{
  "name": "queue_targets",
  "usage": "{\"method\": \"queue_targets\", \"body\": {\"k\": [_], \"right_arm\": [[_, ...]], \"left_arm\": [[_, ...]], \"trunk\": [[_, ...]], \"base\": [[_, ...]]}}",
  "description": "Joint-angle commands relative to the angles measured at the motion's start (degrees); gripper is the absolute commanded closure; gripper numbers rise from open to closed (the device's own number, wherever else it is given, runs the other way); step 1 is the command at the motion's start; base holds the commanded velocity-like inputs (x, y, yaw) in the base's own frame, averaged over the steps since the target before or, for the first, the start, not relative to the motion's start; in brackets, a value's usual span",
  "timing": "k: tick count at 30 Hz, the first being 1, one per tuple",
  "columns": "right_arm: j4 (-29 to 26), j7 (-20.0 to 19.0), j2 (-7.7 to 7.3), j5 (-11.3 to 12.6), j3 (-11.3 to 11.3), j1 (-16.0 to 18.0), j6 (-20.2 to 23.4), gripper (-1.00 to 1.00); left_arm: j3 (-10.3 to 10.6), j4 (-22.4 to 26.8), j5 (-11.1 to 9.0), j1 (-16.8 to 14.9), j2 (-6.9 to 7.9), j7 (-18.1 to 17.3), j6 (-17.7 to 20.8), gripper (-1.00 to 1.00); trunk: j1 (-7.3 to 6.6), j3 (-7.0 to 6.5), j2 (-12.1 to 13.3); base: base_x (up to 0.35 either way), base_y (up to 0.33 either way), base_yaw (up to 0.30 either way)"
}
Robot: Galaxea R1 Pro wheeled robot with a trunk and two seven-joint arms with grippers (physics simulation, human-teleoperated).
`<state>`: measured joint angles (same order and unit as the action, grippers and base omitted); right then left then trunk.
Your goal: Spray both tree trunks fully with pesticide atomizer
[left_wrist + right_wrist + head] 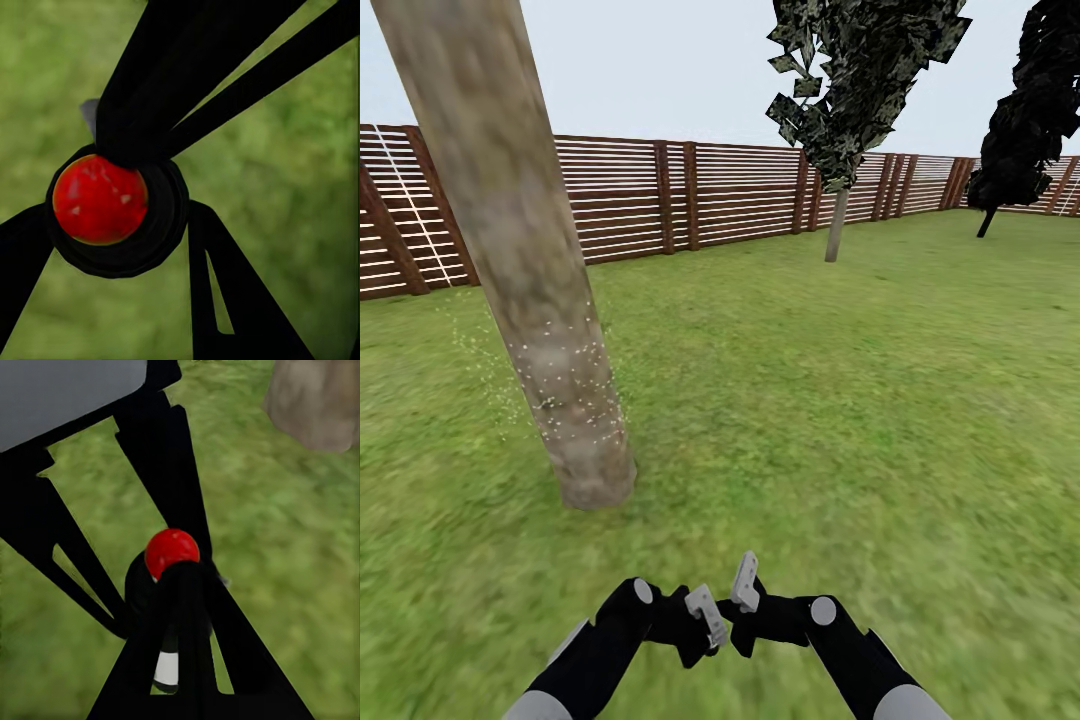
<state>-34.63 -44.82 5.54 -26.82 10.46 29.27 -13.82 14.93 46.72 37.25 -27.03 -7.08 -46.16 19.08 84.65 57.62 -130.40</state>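
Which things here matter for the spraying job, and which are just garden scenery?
Job:
- pesticide atomizer
- near tree trunk, speckled with spray
- far tree

Scenery:
- black-leaved tree
- wooden fence
- lawn

Before you, a thick mottled grey-beige tree trunk (525, 260) leans on the green lawn (830, 400), pale droplets speckling its lower part. The second, dark-green-crowned tree (850, 110) stands near the brown slat fence (690, 195). The dark, red-topped pesticide atomizer (112, 210) is held upright.

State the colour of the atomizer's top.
Red, clearest in the left wrist view: pesticide atomizer.
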Motion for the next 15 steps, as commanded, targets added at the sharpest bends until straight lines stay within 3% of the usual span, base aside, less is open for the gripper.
{"method": "queue_targets", "body": {"k": [1, 5, 8, 12, 15], "right_arm": [[0.0, 0.0, 0.0, -0.04, 0.0, 0.0, 0.01, 1.0], [0.0, 0.0, 0.0, -0.06, 0.0, 0.0, -0.01, 1.0], [0.0, 0.0, 0.0, -0.08, 0.0, 0.0, -0.01, 1.0], [0.14, 0.0, 0.0, -0.08, 0.0, 0.0, -0.02, 1.0], [0.19, 0.06, 0.0, -0.14, 0.0, 0.0, -0.06, 1.0]], "left_arm": [[0.0, -0.03, -0.05, -0.01, -0.05, 0.0, -0.01, 1.0], [-0.01, -0.27, -0.08, -0.04, 0.15, -0.01, -0.01, 1.0], [-0.3, -0.53, 0.38, -0.43, 1.3, 0.02, -0.01, 1.0], [-0.52, -0.6, 0.3, -1.62, 9.04, 0.02, 0.06, 1.0], [-0.65, -1.1, 0.09, -1.3, 13.88, 0.07, 0.0, 1.0]], "trunk": [[0.0, 0.0, 0.0], [0.0, 0.0, 0.0], [0.0, 0.0, 0.0], [0.0, 0.0, 0.0], [0.0, 0.0, 0.0]], "base": [[0.0, 0.0, 0.0], [0.0, 0.0, 0.0], [0.0, 0.0, 0.0], [0.0, 0.0, 0.0], [0.0, 0.0, 0.0]]}}
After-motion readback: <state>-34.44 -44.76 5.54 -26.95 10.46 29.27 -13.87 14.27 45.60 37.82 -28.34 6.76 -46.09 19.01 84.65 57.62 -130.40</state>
